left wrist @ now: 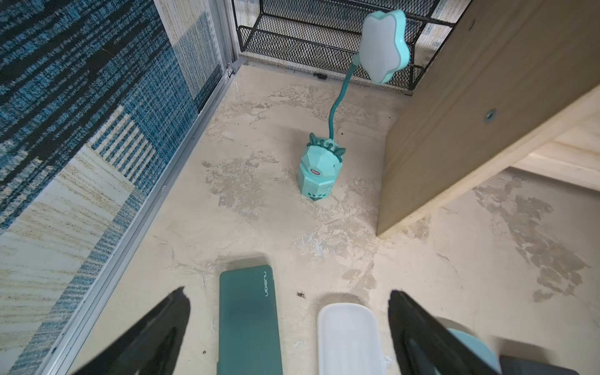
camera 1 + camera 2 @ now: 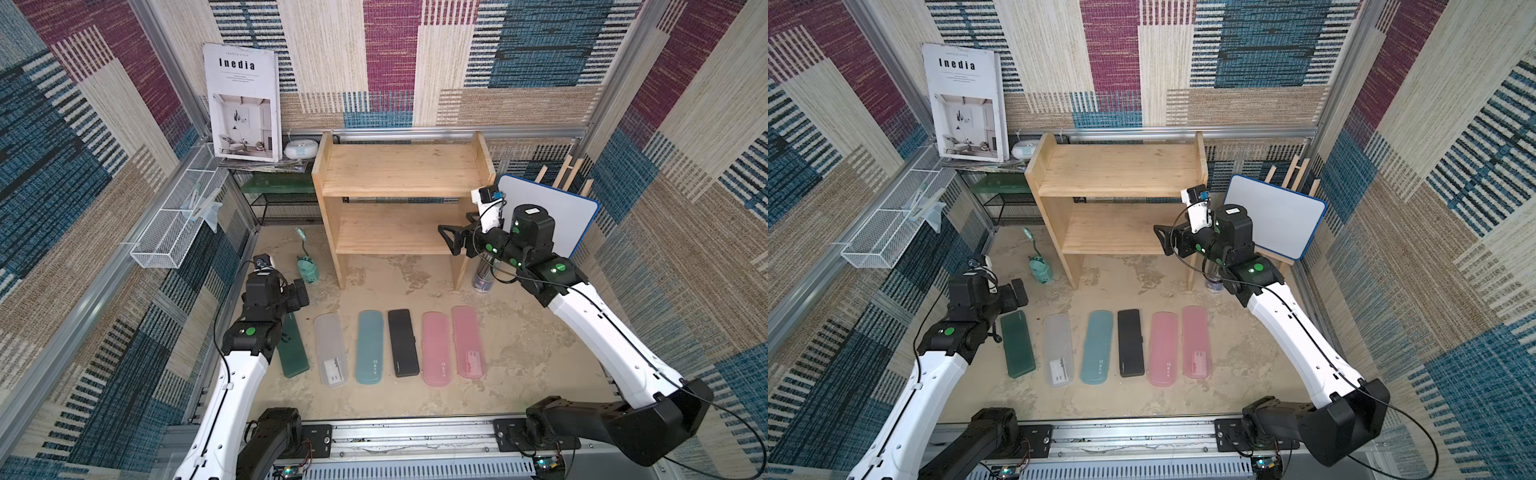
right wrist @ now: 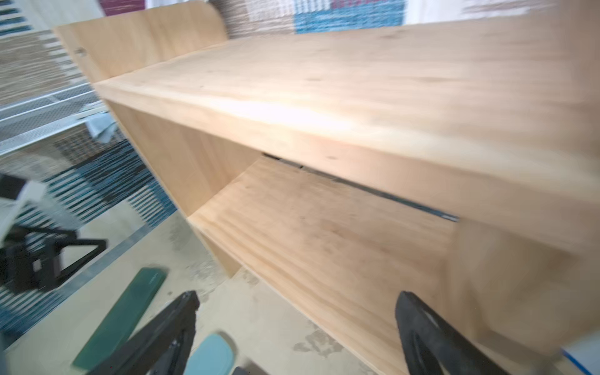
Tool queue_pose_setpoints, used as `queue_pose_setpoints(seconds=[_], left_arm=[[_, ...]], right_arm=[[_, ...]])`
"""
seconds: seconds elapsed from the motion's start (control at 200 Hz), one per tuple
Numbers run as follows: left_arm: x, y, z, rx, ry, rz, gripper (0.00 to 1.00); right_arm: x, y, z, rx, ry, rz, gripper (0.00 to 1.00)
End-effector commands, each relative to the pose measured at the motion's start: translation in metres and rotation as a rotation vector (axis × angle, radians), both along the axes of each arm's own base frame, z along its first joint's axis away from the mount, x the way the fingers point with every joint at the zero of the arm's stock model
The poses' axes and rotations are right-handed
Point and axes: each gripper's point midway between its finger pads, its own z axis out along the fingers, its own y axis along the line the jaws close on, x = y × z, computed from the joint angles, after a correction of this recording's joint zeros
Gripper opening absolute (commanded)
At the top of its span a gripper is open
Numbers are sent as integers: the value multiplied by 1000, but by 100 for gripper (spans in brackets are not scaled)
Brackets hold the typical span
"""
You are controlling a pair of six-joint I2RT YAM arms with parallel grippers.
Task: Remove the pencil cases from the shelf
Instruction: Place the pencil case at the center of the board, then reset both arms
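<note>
Shelf [image 2: 399, 170] tiers open frm front; lamp [image 2: 308, 270] blocks floor gap just left.

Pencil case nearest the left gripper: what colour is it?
The case is dark green, clearest in the left wrist view.

1. In a top view, the end of the dark green case [image 2: 296, 353] that points to the shelf [image 2: 399, 168] is hidden under the left arm [image 2: 249, 336].
2. The tube of pencils [image 2: 482, 279], just beside the right leg of the shelf, is mostly covered by the right arm [image 2: 511, 257].
3. In the left wrist view, the picture edge cuts off the translucent white case [image 1: 349, 337]. The light teal case [image 1: 477, 349] shows only a corner behind a finger [image 1: 422, 334].
4. The right wrist view is blurred, and its edges cut off the shelf.
5. In both top views, the print on the labels [image 2: 473, 360] of the cases is too small to read.
</note>
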Motion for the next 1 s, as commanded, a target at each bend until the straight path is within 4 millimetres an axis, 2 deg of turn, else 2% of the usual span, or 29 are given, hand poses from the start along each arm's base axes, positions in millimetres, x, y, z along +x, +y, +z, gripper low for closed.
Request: queue_pose_setpoints(seconds=[0.0,0.045,0.155,0.235,0.301,0.386,0.476,0.601,0.666,0.776,0.841,0.857,0.972,0.997], left_arm=[[8,11,-2,84,-77,26,99],[9,15,-12,123,-81,32,99],[14,20,-38,191,-87,21,99],[23,23,-35,201,-114,23,99],[31,28,-45,198,-105,45,99],[43,21,-68,141,-61,-3,99],[58,12,-85,75,-58,-31,98],[71,15,-109,59,-61,-2,99],[75,15,-120,74,-53,-13,99],[83,16,-121,73,-60,-8,99],[86,10,-127,64,-90,-41,99],[89,9,-123,69,-120,-45,99],[93,-2,-126,92,-112,-92,99],[93,-3,-126,92,-111,-96,99]], right_arm=[[18,-70,1,7,-63,-397,99],[21,-95,-19,5,-13,-512,99],[26,-149,-90,-36,194,-740,99],[20,-171,-120,-71,247,-822,99],[15,-181,-128,-89,203,-850,99],[8,-194,-130,-89,129,-884,99],[-1,-209,-131,-88,103,-940,99],[-7,-212,-140,-112,110,-946,99],[-10,-216,-152,-120,121,-954,99],[-12,-221,-175,-116,136,-942,99],[-9,-221,-186,-114,139,-919,99],[-9,-221,-188,-118,140,-913,99],[-3,-227,-200,-150,153,-908,99],[1,-229,-198,-143,135,-907,99]])
